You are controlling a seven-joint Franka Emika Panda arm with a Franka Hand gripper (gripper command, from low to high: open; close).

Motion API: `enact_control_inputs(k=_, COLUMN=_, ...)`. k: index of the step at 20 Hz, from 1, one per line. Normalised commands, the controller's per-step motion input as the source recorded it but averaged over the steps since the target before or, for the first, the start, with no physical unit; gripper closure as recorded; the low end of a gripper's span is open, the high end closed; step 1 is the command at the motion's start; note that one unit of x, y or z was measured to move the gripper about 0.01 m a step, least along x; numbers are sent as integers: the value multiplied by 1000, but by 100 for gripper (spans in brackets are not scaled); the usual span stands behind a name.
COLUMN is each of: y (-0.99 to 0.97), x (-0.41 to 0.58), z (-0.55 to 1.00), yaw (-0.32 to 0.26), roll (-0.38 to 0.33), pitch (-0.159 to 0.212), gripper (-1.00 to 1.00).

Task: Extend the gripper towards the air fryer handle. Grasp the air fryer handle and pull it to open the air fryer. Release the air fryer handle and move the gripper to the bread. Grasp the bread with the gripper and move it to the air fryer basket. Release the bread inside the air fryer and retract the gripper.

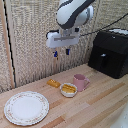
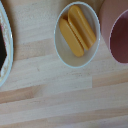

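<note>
My gripper (image 1: pixel 61 52) hangs high above the table, its two blue-tipped fingers apart and empty. The black air fryer (image 1: pixel 110 52) stands at the exterior view's right, with its basket drawer (image 1: pixel 103 61) closed and the black handle (image 1: pixel 104 60) on the drawer front. The gripper is well to the left of the handle and above it. The bread (image 1: pixel 53 83), a small flat golden-orange piece, lies on the wood below the gripper. In the wrist view neither the bread nor the air fryer shows.
A white bowl (image 1: pixel 68 89) (image 2: pixel 76 34) holds yellow food next to a pink mug (image 1: pixel 80 81) (image 2: pixel 117 35). A large white patterned plate (image 1: pixel 26 107) (image 2: pixel 4 45) lies at the front left. A woven screen backs the wooden table.
</note>
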Motion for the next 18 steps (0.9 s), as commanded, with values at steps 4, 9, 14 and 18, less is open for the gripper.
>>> enact_control_inputs(k=4, y=-21, x=7, z=-13, yaw=-375, roll=-67, pitch=0, gripper=-100)
enact_control_inputs(k=9, y=-47, x=1, z=0, yaw=-375, roll=-63, pitch=27, gripper=-100)
enact_control_inputs(k=14, y=-21, x=84, z=47, yaw=-344, roll=-173, pitch=12, gripper=-100)
enact_control_inputs(k=18, y=-44, x=181, z=16, yaw=-260, roll=-308, pitch=4, gripper=-100)
